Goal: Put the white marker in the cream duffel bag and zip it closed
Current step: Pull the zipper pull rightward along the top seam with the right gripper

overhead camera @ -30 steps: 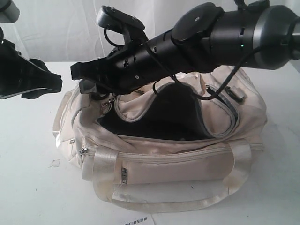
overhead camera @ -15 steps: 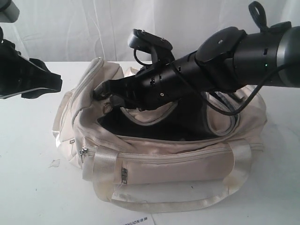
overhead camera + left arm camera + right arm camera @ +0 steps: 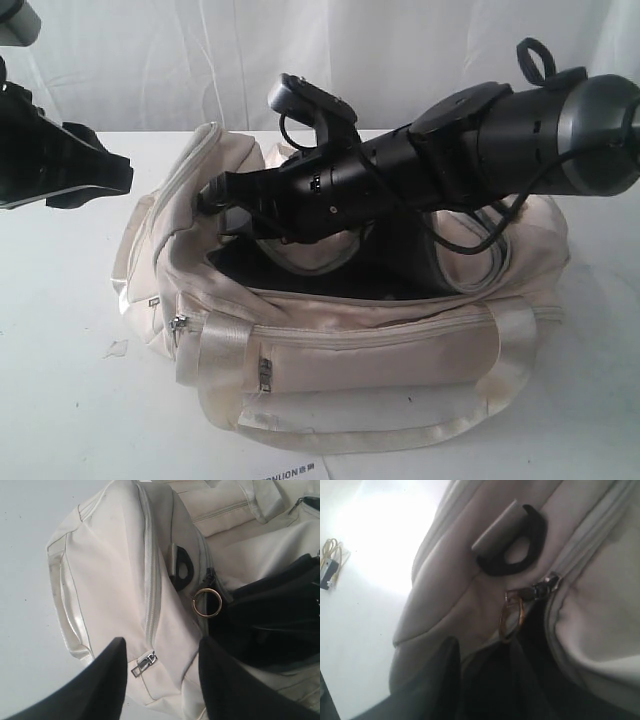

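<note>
The cream duffel bag (image 3: 350, 350) lies on the white table with its main zip open and dark lining (image 3: 330, 275) showing. My right gripper (image 3: 222, 205) reaches across to the bag's left end. Its fingers are narrowly open, right beside the brass ring pull (image 3: 511, 615) of the main zip, which hangs at one fingertip (image 3: 506, 647). My left gripper (image 3: 160, 652) is open and holds nothing. It hovers off the bag's left end (image 3: 115, 180), over a side-pocket zip pull (image 3: 142, 663). The white marker is not in view.
A black loop tab (image 3: 181, 569) is sewn beside the ring pull (image 3: 206, 602). A printed sheet (image 3: 295, 472) lies at the table's front edge, a small scrap (image 3: 117, 348) left of the bag. A yellow-wired bit (image 3: 330, 562) rests on the table. A white curtain hangs behind.
My right arm pulled back to the right and came down onto the bag's left end, then settled slightly lower. The bag's left top flap now stands raised. The left arm stayed still.
</note>
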`<state>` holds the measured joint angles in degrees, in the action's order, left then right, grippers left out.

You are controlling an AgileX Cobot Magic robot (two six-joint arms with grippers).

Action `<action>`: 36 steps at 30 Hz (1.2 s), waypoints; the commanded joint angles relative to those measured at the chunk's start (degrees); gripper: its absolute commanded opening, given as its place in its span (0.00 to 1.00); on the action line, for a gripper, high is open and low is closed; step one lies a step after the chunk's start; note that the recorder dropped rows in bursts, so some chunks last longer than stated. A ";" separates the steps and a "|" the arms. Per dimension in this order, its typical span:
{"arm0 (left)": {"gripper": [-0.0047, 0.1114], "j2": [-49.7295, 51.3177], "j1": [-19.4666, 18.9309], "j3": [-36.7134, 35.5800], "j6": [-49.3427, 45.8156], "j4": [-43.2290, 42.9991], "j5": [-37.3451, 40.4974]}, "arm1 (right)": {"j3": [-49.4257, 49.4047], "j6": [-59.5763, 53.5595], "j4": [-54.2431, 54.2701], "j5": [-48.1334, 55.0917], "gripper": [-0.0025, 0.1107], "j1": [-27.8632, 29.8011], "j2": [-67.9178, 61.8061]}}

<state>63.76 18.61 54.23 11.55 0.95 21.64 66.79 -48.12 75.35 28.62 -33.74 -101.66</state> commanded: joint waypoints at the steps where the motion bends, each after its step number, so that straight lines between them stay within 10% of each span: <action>1: 0.47 -0.40 -0.22 -0.43 0.25 0.45 0.67 | -0.30 -1.80 2.28 0.17 0.31 0.43 -1.12; 23: 0.47 -0.40 -0.22 -0.43 0.25 0.45 0.45 | -0.30 -7.67 9.54 -1.54 0.31 0.43 -4.04; 36: 0.47 -0.40 -0.22 -0.43 0.25 0.45 1.01 | -0.20 -10.13 12.65 -1.20 0.02 0.43 -5.25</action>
<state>63.76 18.61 54.23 11.55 0.95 21.85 66.79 -57.43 87.26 27.27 -33.74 -106.70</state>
